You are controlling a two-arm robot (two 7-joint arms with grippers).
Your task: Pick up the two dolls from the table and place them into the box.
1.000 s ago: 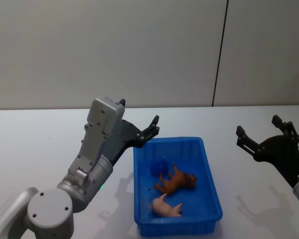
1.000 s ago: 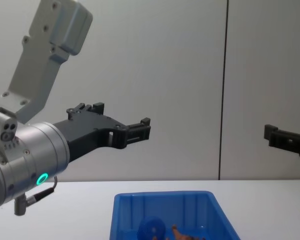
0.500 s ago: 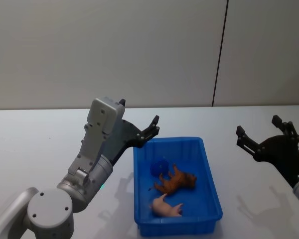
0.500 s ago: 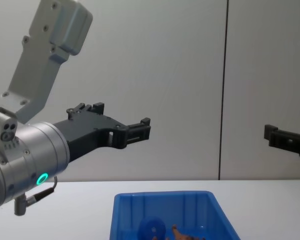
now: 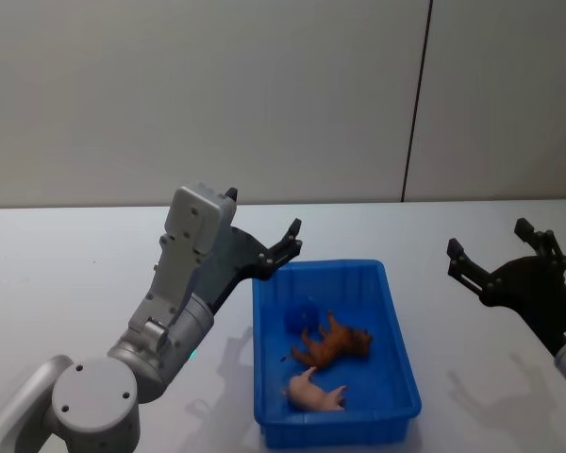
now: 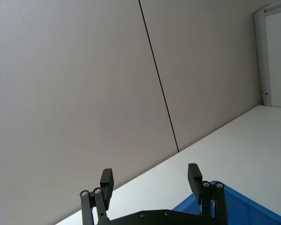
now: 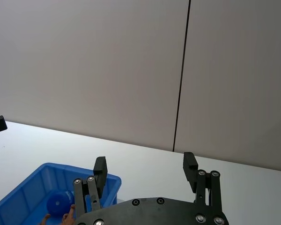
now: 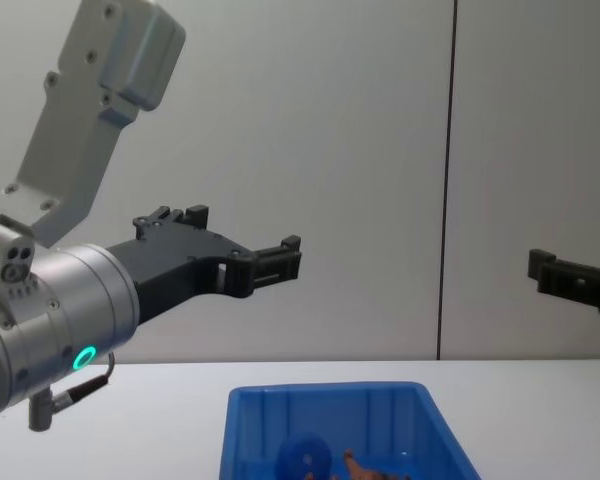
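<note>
**Toys in the bin, both grippers raised and empty**

Toys first: you can see three of them lying inside the blue box (image 5: 335,351), which sits on the white table (image 5: 66,283) in front of the robot. In the head view the brown four-legged animal (image 5: 335,343) lies near the middle of the bin, the pale pink pig (image 5: 313,390) lies just nearer the robot beside it, and the blue round-headed figure (image 5: 300,316) sits toward the far left corner. That blue figure is hard to separate from the bin floor, since the two colours almost match. From the chest view you get only the far part of the box (image 8: 350,425); the lower edge of that view cuts it off, so the blue figure (image 8: 303,459) shows as a dome and the brown animal (image 8: 365,465) as a sliver.

Your left gripper (image 5: 281,250) is held up in the air over the box's far left corner, its jaws spread with nothing between them; the left wrist view shows the two fingers well apart (image 6: 150,180) above one blue corner of the bin (image 6: 234,208).

Your right gripper (image 5: 486,253) hangs above the table, well to the right of the box, jaws likewise spread and empty (image 7: 145,171). In the chest view it is clipped by the right edge (image 8: 570,280).
</note>
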